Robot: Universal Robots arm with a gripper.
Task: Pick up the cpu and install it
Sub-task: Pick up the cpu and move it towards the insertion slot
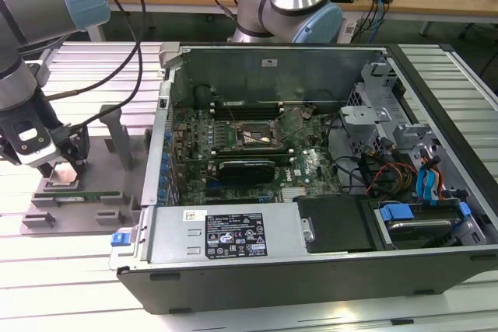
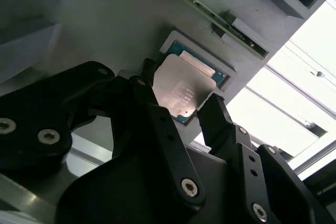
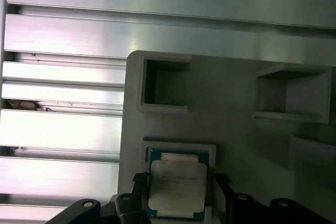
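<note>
**Exterior view:** The arm's hand (image 1: 64,167) hangs low over a grey tray (image 1: 78,211) on the table (image 1: 47,285), to the exterior view's left of an open computer case (image 1: 311,270).

**Second wrist view:** The cpu (image 2: 184,85) lies flat in a square pocket of the tray, with the hand's black fingers (image 2: 218,116) parted on either side of it.

**First wrist view:** The cpu (image 3: 177,186) sits in its pocket between the fingers. Narrow gaps show at its edges, and the hand grips nothing.
</note>
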